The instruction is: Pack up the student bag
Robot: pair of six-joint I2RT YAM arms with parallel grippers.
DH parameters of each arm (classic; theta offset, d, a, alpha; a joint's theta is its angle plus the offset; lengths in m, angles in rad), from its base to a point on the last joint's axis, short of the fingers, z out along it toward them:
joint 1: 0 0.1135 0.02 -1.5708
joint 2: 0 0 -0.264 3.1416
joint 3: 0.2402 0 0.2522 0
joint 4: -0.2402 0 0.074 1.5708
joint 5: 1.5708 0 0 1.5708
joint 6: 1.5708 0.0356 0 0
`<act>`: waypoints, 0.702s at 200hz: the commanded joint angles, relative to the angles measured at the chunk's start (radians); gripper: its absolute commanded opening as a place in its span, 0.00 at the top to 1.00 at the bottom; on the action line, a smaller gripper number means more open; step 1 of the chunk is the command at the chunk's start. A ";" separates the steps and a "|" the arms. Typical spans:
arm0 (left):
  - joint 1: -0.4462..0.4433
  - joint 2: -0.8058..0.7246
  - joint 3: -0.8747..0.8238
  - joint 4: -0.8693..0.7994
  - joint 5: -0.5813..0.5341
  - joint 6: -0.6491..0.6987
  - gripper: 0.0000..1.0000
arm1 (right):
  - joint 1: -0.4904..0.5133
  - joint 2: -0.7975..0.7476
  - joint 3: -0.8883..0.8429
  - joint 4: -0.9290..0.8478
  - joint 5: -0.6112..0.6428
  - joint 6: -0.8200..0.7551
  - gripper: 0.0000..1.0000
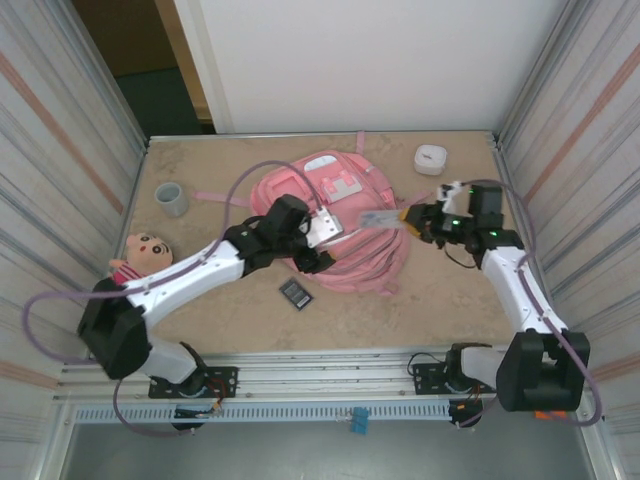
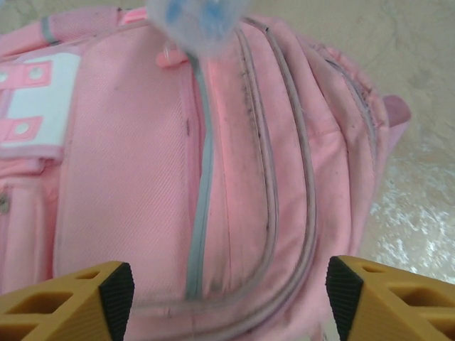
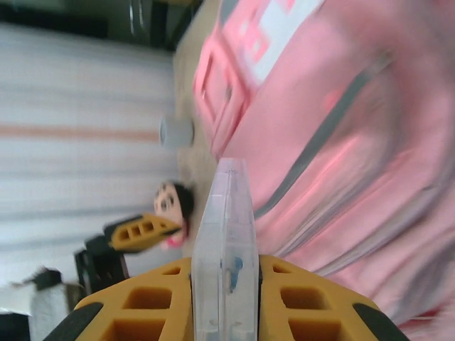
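The student bag [image 1: 345, 225], a big pink backpack with white patches, lies flat at the table's middle. My left gripper [image 1: 318, 260] hovers over its front side. In the left wrist view the left gripper [image 2: 231, 298] is open, its fingertips [image 2: 117, 291] spread wide above the bag's grey zipper lines [image 2: 202, 185] with nothing between them. My right gripper [image 1: 408, 220] is at the bag's right edge, shut on a flat clear plastic case [image 1: 380, 218]. The right wrist view shows that case [image 3: 227, 241] edge-on between the yellow fingers [image 3: 298, 298], pointing at the bag [image 3: 341, 142]. The case's tip [image 2: 195, 25] also shows in the left wrist view.
A doll [image 1: 145, 252] lies at the left wall, with a grey cup [image 1: 172, 199] behind it. A small black flat device [image 1: 296, 294] lies just in front of the bag. A white round container [image 1: 430, 159] stands at the back right. Metal walls close in both sides.
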 commanded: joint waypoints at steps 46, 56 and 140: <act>-0.060 0.315 0.254 -0.058 -0.194 0.062 0.23 | -0.269 -0.042 -0.026 -0.061 -0.110 -0.072 0.91; -0.062 0.351 0.281 -0.066 -0.194 0.067 0.23 | -0.278 -0.042 -0.033 -0.063 -0.112 -0.078 0.91; -0.065 0.382 0.368 -0.089 -0.287 -0.001 0.93 | -0.288 -0.126 -0.088 -0.116 -0.013 -0.098 0.92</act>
